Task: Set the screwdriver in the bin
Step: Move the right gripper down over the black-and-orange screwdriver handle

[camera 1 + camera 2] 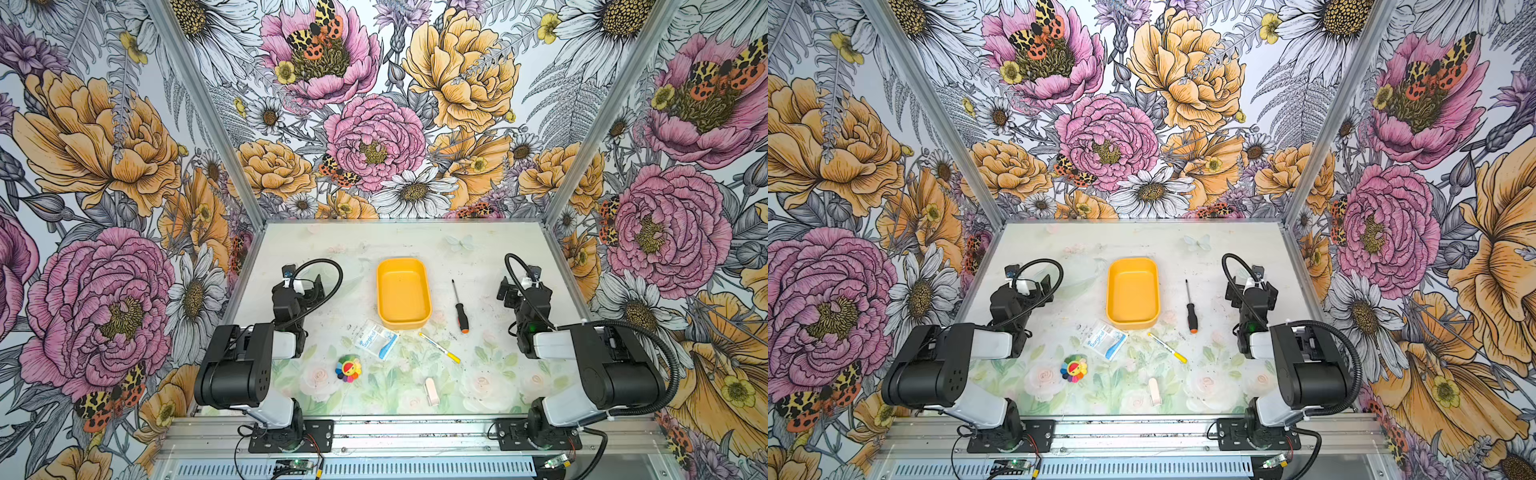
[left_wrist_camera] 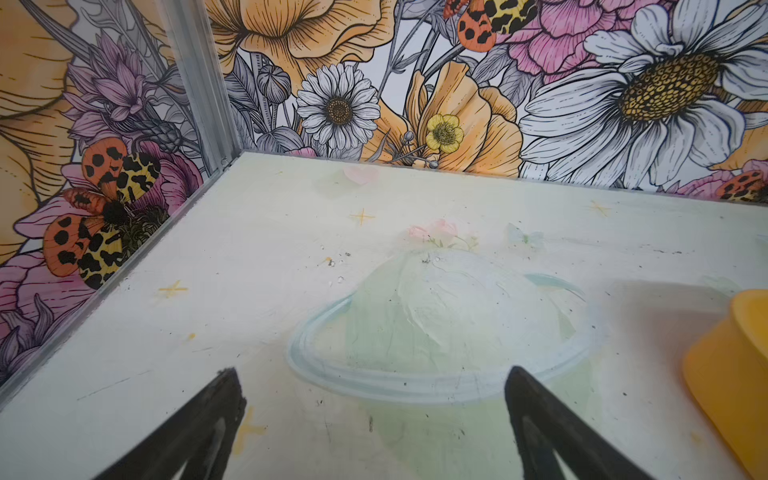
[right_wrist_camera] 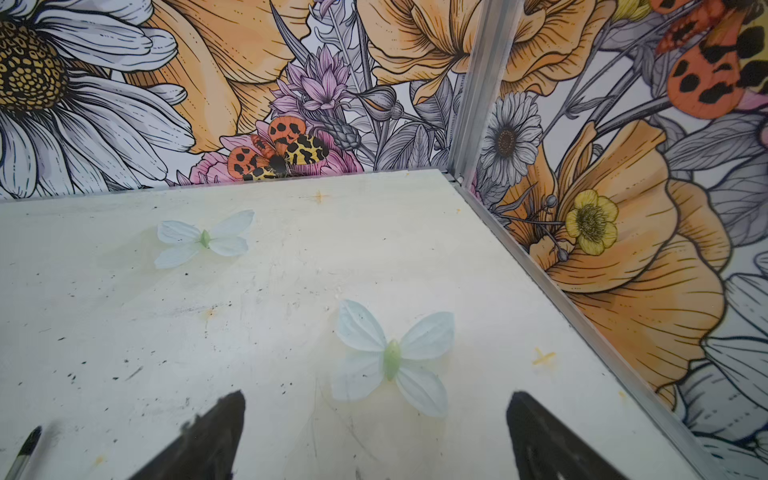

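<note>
The 2 arms sit folded, left gripper [image 2: 372, 372] and right gripper [image 3: 376, 395] spread wide, empty.

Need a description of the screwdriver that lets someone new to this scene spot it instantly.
Start at the yellow-orange bin, the biggest loose item. To its right in both top views lies the screwdriver, flat on the table, apart from the bin. Unlike the white-and-yellow pen nearby, it has a thin dark shaft and a black handle with an orange end.
</note>
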`<state>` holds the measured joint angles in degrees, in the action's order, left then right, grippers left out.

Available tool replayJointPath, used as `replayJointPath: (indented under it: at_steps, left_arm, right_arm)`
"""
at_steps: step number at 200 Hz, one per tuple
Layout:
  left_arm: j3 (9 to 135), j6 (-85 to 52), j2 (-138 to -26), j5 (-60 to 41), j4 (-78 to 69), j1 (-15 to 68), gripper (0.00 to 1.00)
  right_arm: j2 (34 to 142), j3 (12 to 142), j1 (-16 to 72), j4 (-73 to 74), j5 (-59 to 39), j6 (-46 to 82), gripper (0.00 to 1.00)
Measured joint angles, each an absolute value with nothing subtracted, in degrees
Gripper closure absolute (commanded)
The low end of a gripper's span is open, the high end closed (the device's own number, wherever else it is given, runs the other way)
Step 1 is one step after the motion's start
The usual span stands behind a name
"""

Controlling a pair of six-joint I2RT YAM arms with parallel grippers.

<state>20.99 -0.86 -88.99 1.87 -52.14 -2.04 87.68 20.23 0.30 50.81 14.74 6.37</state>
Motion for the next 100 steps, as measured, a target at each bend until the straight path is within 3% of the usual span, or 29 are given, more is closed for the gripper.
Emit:
replayJointPath:
  at_steps: [75, 100]
  left_arm:
    - [21.0, -0.9, -89.0, 1.9, -52.1, -2.0, 0.01]
    - [21.0, -0.9, -89.0, 1.9, -52.1, -2.0, 0.01]
  right_arm:
    - [87.7, 20.2, 0.3, 50.8, 14.7, 6.4, 0.01]
    - [87.7, 20.2, 0.3, 50.8, 14.7, 6.4, 0.08]
